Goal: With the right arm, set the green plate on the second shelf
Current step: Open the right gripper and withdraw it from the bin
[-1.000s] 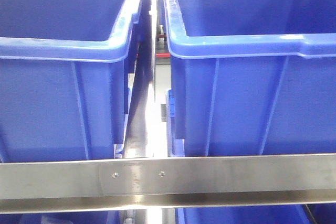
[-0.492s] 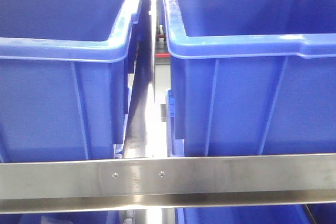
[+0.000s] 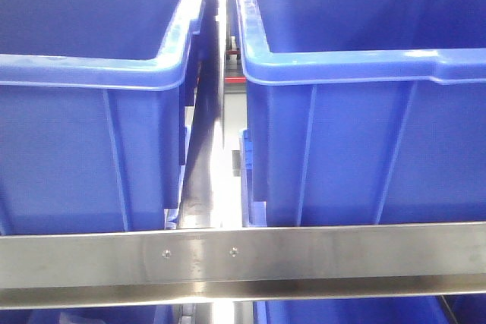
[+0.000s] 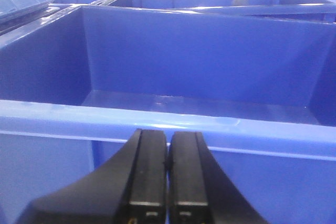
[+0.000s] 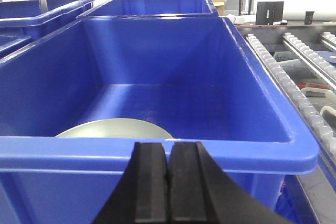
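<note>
Two large blue plastic bins fill the front view, the left bin (image 3: 83, 111) and the right bin (image 3: 357, 104) side by side behind a steel shelf rail (image 3: 243, 256) that crosses the bottom of the view; two screws sit in that rail. A narrow bright gap (image 3: 220, 142) separates the bins, and more blue shows below the rail.

One green plate (image 5: 113, 128): visible only in the right wrist view, lying on the floor of a blue bin (image 5: 157, 153) toward its near wall, mostly hidden by the near rim. The bin floor beyond the plate is open.

One right gripper (image 5: 168, 187): fingers pressed together, holding nothing, just outside that bin's near rim. To the bin's right runs a roller conveyor (image 5: 294, 72).

One left gripper (image 4: 168, 182): fingers likewise closed together and bare, before the near rim of another blue bin (image 4: 173, 129). Further bins stand behind it.
</note>
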### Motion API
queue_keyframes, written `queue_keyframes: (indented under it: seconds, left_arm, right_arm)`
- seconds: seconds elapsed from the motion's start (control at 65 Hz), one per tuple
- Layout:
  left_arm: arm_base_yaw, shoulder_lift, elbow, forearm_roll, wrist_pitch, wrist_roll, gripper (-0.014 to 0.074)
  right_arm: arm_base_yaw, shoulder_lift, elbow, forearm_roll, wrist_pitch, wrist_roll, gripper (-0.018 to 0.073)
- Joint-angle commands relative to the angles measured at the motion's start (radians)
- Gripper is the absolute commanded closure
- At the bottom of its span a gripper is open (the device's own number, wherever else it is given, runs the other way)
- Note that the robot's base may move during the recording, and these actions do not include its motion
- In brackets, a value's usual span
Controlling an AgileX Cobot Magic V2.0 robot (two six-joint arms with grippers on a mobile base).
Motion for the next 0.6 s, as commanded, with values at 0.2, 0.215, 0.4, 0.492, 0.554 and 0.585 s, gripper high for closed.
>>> queue_keyframes:
  seconds: [0.2,0.215,0.4,0.492,0.554,0.585]
  left_arm:
    - [-0.001,-0.019,0.040,-0.003,-0.090,-0.002,0.0466]
    - [-0.001,-0.019,0.040,-0.003,-0.090,-0.002,0.0466]
    - [-0.001,-0.019,0.040,-0.003,-0.090,-0.002,0.0466]
    - [-0.001,-0.019,0.040,-0.003,-0.090,-0.002,0.0466]
    - [-0.001,-0.019,0.040,-0.003,-0.090,-0.002,0.0466]
    - [-0.001,-0.019,0.040,-0.003,-0.090,-0.002,0.0466]
  right_arm:
    - [-0.007,-0.014,-0.018,-0.020,-0.099,0.009,0.0510]
    - [-0.007,-0.014,-0.018,-0.020,-0.097,0.009,0.0510]
    - [-0.007,-0.014,-0.018,-0.019,-0.092,0.009,0.0510]
    - [-0.007,-0.014,-0.018,-0.019,-0.092,0.009,0.0510]
    - [-0.007,-0.014,-0.018,-0.019,-0.092,0.009,0.0510]
    - [-0.007,-0.014,-0.018,-0.019,-0.092,0.009,0.0510]
